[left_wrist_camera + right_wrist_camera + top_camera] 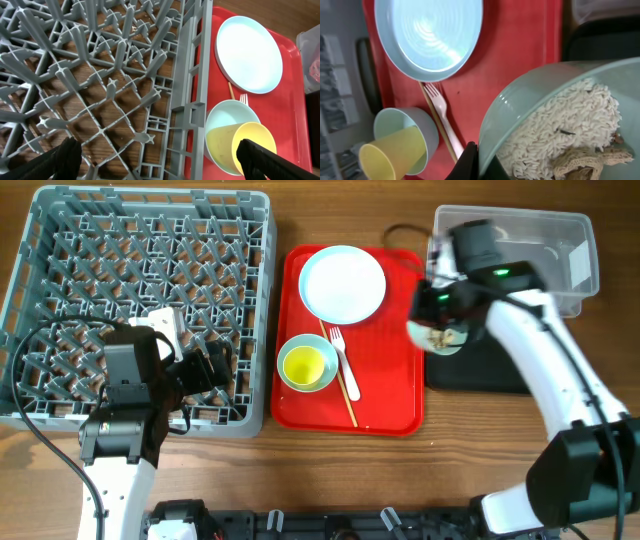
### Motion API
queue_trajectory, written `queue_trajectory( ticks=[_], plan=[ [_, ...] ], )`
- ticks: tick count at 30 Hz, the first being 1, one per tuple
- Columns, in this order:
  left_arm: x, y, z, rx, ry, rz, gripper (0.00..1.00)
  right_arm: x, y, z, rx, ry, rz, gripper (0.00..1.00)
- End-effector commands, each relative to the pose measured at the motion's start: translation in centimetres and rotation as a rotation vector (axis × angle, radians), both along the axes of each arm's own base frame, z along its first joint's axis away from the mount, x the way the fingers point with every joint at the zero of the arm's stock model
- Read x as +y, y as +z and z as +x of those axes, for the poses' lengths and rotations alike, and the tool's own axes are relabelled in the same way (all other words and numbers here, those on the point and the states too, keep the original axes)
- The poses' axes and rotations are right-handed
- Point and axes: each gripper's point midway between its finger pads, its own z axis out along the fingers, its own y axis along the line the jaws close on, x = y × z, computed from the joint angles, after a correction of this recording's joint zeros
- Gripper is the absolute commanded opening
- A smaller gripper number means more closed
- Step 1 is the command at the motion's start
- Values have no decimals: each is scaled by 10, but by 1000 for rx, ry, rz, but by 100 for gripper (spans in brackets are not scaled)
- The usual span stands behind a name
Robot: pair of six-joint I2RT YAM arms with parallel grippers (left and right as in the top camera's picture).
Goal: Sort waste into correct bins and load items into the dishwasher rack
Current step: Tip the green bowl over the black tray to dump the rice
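Observation:
My right gripper (432, 298) is shut on the rim of a pale blue bowl (440, 335) holding rice-like scraps (570, 120) and a brownish crumpled bit. It holds the bowl over the left edge of the black tray (490, 370). The grip shows in the right wrist view (479, 161). The clear tub (560, 250) stands behind the black tray. My left gripper (157, 165) is open and empty over the grey rack's (140, 300) front right corner. The plate (342, 283), the fork (343, 360) and a second bowl (307, 365) with the yellow cup (245, 147) in it lie on the red tray (400, 395).
A thin wooden stick (340, 385) lies beside the fork on the red tray. Something reddish (315, 70) shows through the tub wall in the left wrist view. A dark cable runs over the left part of the rack. Bare wood lies in front of the trays.

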Motion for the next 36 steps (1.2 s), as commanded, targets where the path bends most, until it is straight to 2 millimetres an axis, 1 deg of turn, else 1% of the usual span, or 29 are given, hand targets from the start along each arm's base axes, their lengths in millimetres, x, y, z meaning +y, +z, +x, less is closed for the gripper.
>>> queue_trajectory(
  ticks=[1, 4, 7, 8, 12, 17, 18, 21, 26, 30, 31, 32, 34, 35, 36],
  plan=[
    [-2, 9, 3, -20, -6, -12, 100, -10, 11, -6, -38, 92, 211, 4],
    [-2, 9, 3, -20, -6, -12, 100, -32, 10, -10, -58, 71, 355, 4],
    [-2, 9, 3, -20, -6, -13, 100, -45, 10, -11, -71, 39, 505, 4],
    [-2, 9, 3, -20, -6, -12, 100, -52, 9, -9, -79, 15, 582, 4],
    [-2, 9, 3, -20, -6, -13, 100, -67, 8, -5, -93, -46, 744, 4],
    [-2, 9, 3, -20, -6, -13, 100, -89, 8, 3, -97, -134, 952, 4],
    [-1, 9, 3, -20, -6, -13, 100, -96, 10, 4, -101, -160, 1011, 4],
    [-2, 9, 3, -20, -6, -12, 100, -108, 13, 6, -97, -210, 1097, 4],
    [-2, 9, 3, -20, -6, -13, 100, -124, 22, 7, -109, -262, 1173, 4],
    [-2, 9, 3, -20, -6, -13, 100, -127, 24, 9, -134, -254, 1176, 4],
    [-2, 9, 3, -20, -6, -13, 100, -127, 20, 9, -124, -261, 1155, 4],
    [-1, 9, 3, -20, -6, -12, 100, -128, 10, 8, -84, -287, 1111, 4],
    [-2, 9, 3, -20, -6, -13, 100, -132, -19, 6, 31, -373, 982, 4],
    [-1, 9, 3, -20, -6, -13, 100, -132, -22, 5, 45, -384, 968, 4],
    [-2, 9, 3, -20, -6, -13, 100, -131, -21, 4, 47, -383, 979, 4]
  ],
)
